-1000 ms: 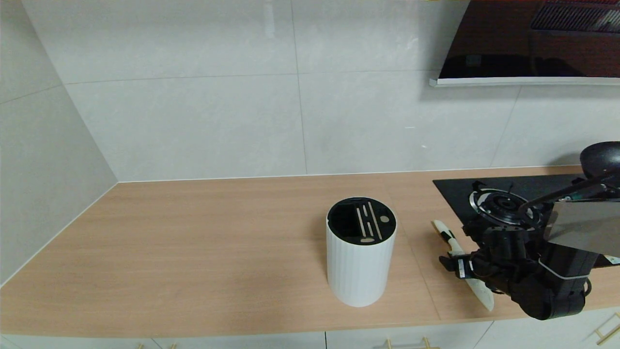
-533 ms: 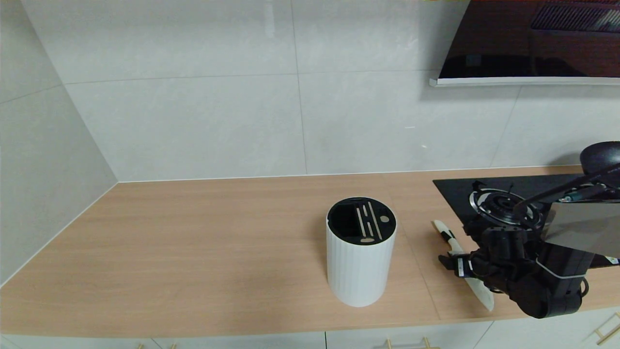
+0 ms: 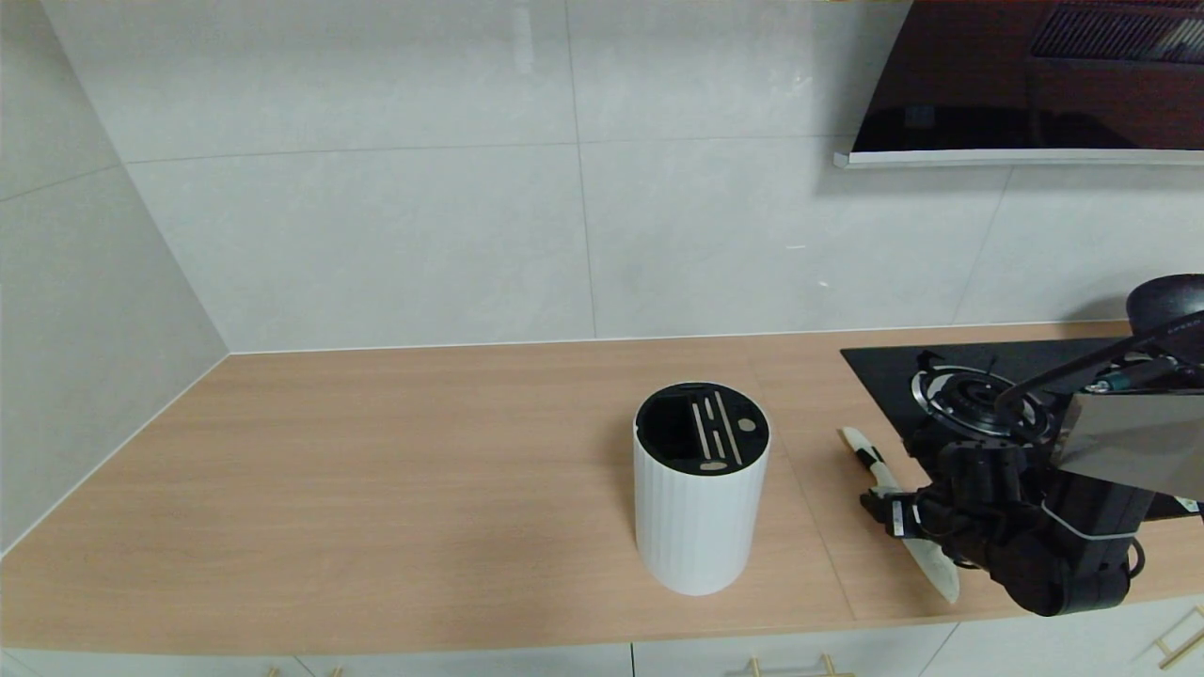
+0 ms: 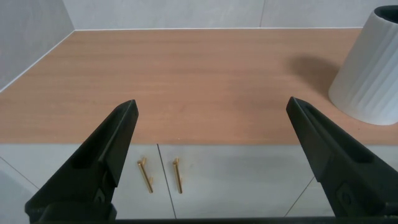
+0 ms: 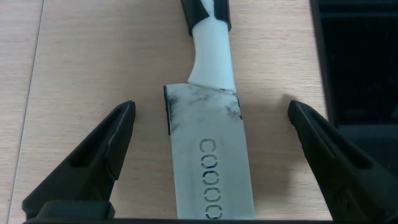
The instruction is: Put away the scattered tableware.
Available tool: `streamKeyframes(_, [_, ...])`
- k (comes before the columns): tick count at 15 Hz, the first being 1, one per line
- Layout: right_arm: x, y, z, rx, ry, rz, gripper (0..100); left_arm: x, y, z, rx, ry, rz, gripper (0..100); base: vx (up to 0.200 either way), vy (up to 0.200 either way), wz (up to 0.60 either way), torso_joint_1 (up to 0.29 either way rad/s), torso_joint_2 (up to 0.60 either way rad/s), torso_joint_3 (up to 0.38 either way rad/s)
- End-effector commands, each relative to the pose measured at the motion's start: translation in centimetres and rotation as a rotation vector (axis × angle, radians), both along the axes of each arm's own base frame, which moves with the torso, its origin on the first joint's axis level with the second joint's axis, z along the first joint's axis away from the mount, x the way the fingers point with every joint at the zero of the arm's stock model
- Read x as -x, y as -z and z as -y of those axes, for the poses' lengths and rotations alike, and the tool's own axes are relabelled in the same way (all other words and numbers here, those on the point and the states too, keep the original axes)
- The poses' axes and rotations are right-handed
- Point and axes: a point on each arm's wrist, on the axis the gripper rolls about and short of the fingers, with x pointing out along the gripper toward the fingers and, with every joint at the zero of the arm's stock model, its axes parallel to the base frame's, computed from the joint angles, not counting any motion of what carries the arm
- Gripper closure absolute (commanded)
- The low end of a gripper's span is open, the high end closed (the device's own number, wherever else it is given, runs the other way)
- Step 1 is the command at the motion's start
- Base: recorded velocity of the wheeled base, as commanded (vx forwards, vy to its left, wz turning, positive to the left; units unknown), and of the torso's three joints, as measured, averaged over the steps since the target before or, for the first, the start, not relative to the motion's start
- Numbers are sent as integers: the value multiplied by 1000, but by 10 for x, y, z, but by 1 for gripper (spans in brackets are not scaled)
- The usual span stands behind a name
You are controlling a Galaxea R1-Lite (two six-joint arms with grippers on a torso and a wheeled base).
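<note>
Right gripper (image 5: 211, 130) spread wide, low over the white knife (image 5: 210, 177), a finger on either side of the blade. The knife lies flat on the wooden surface (image 3: 423, 489), between the white slotted holder (image 3: 701, 512) and the stove (image 3: 978, 395). Left gripper (image 4: 211, 109) is spread too, held back from the surface's front edge.

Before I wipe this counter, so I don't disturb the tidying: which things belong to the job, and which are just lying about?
Job: knife; white knife block; right gripper, fingers open either side of the knife.
Just there: gas hob; range hood.
</note>
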Motion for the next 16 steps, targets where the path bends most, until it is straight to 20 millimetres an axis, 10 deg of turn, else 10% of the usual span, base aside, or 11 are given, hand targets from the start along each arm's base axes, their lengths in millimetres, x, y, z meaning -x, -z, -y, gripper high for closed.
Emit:
streamKeyframes(1, [0, 1, 0, 1, 0, -4, 100, 0, 0, 0, 1, -1, 0, 0, 0, 0, 0, 0, 0, 0])
streamKeyframes(10, [0, -2, 0, 2, 2, 4, 100, 0, 0, 0, 1, 1, 0, 0, 0, 0, 0, 0, 0, 0])
streamKeyframes(16, [17, -84, 1, -37, 13, 202, 100, 0, 0, 0, -7, 1, 0, 0, 0, 0, 0, 0, 0, 0])
